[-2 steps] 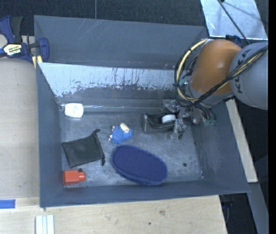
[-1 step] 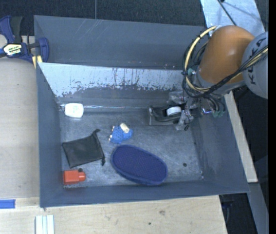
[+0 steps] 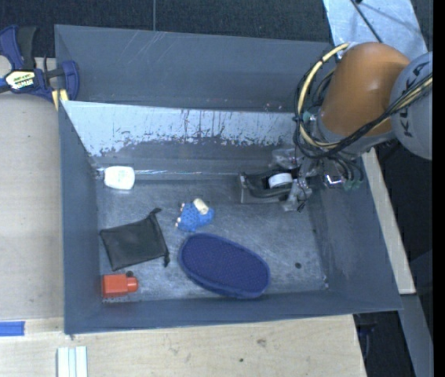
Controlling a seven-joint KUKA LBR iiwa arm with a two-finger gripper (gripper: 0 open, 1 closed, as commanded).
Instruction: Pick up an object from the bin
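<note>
The gripper (image 3: 289, 187) is hanging low at the bin's (image 3: 81, 234) back right, partly hidden by the wrist (image 3: 363, 85), open or closed I cannot tell; a dark thing (image 3: 253, 188), hard to make out, is lying just beside it. Leftward are lying one each: blue toy (image 3: 195, 217), blue oval (image 3: 224, 265), black pouch (image 3: 133, 243), white lump (image 3: 118, 178), red block (image 3: 118, 284).

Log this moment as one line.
hand: back right of bin | floor: blue oval, blue toy, black pouch, orange block, white lump
</note>
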